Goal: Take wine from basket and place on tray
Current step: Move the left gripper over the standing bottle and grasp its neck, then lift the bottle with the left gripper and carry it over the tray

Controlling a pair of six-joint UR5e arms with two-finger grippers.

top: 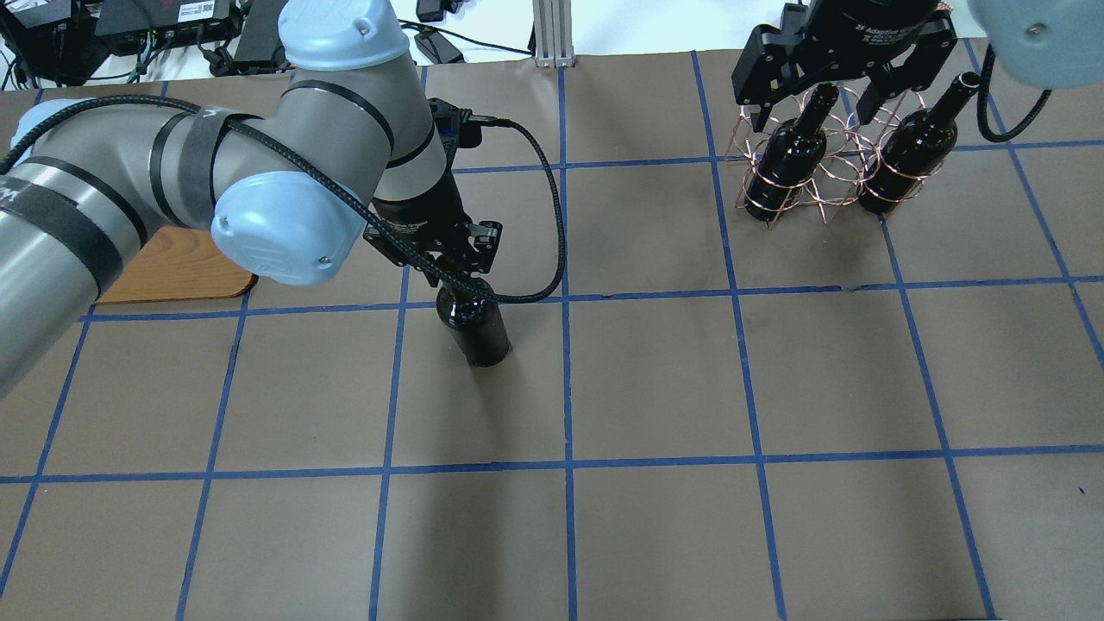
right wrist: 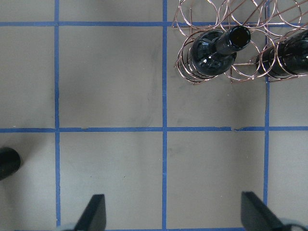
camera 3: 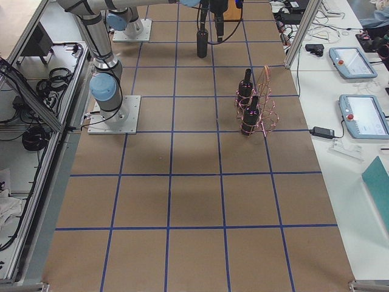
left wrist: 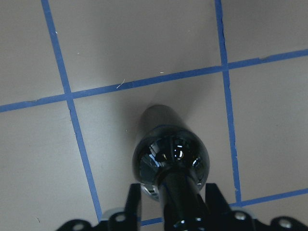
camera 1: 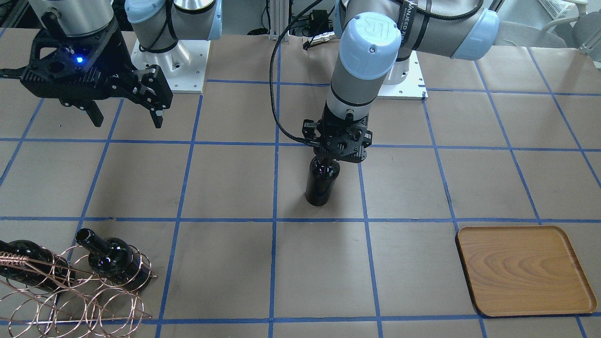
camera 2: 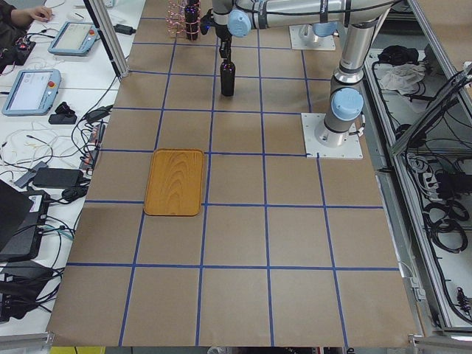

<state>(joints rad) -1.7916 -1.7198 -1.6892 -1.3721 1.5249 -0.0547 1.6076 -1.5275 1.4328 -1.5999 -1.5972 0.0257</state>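
My left gripper [camera 1: 330,162] is closing on the neck of a near-black wine bottle [camera 1: 321,185] that stands upright at mid-table; I cannot tell whether its base touches the paper. The left wrist view shows the fingers [left wrist: 134,202] on either side of the bottle's neck [left wrist: 171,159]. The copper wire basket [top: 828,185] holds two more bottles [top: 789,164] [top: 910,155] at the far right. My right gripper [top: 806,99] hangs open and empty above bare table, on my side of the basket. The wooden tray [camera 1: 523,270] lies empty on my left side, partly hidden by my left arm in the overhead view [top: 172,272].
The table is covered in brown paper with a grid of blue tape lines [camera 1: 274,220]. The arm bases stand on white plates [camera 1: 173,65] at the robot's edge. Operator desks with tablets [camera 3: 352,61] lie beyond the far edge.
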